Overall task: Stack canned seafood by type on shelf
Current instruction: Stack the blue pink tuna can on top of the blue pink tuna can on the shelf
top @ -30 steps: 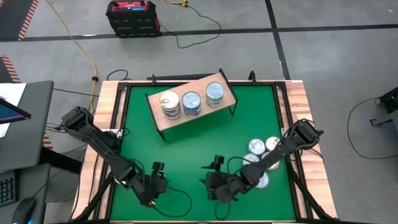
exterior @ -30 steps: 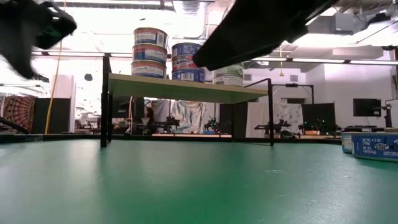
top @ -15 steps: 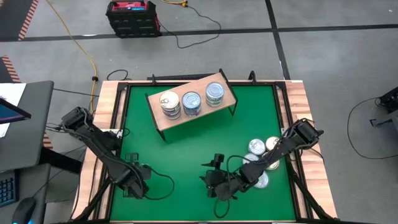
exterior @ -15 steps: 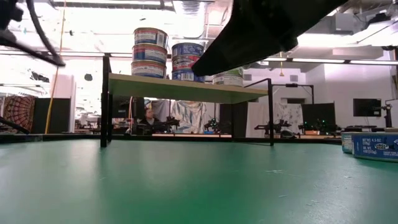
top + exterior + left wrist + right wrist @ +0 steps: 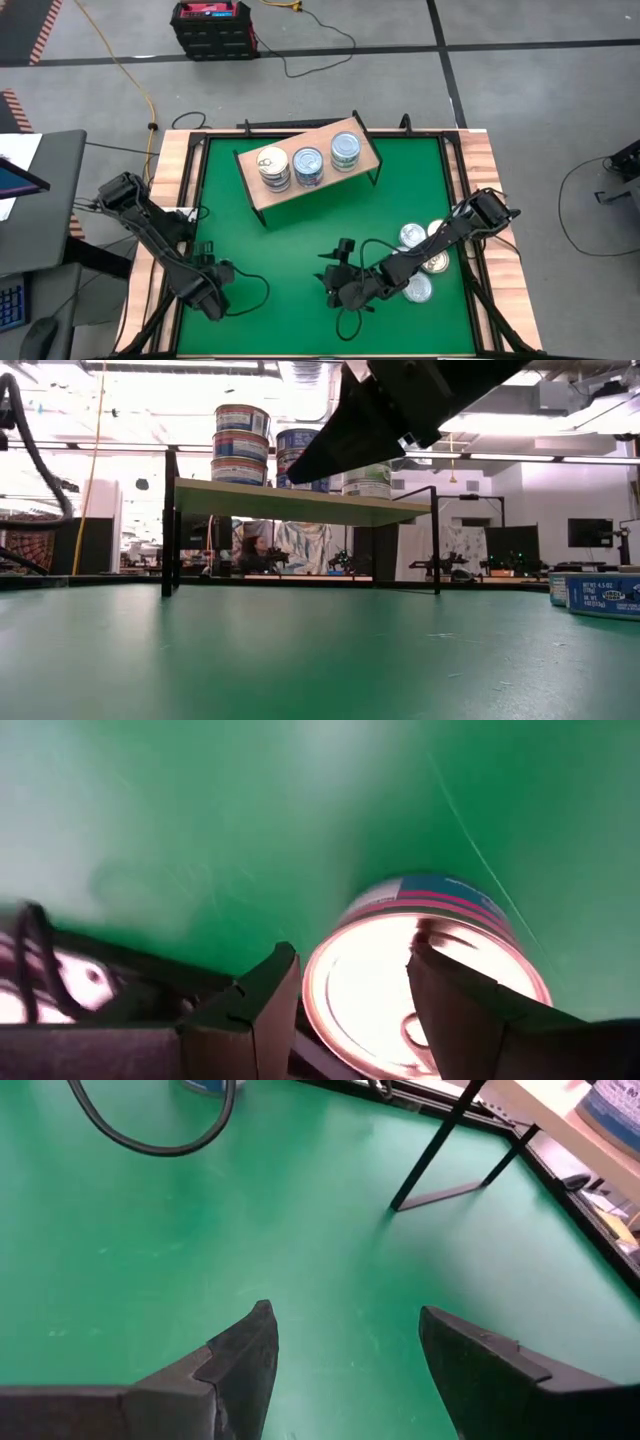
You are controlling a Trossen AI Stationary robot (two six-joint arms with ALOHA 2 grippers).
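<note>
Left gripper [image 5: 213,303] sits low at the near-left corner of the green table [image 5: 300,250]; its wrist view shows the two dark fingers [image 5: 260,1005] astride a flat round tin with a shiny pull-tab lid and a blue-and-red side label [image 5: 425,985], though actual pad contact cannot be confirmed. That tin is hidden under the arm in the overhead view. Compared with a second ago, this gripper has drawn back from mid-table toward the left edge.

Light-wood shelf on thin black legs [image 5: 305,165] stands at the far centre, carrying three stacks of tins [image 5: 309,164].

Right gripper [image 5: 337,290] hovers near table centre, jaws wide apart and empty over bare green, facing the shelf legs. It has shifted slightly up-table. The loose cluster of silver-lidded tins [image 5: 418,262] lies behind it, to its right, beside its forearm; the right arm is judged much the nearer to them.
</note>
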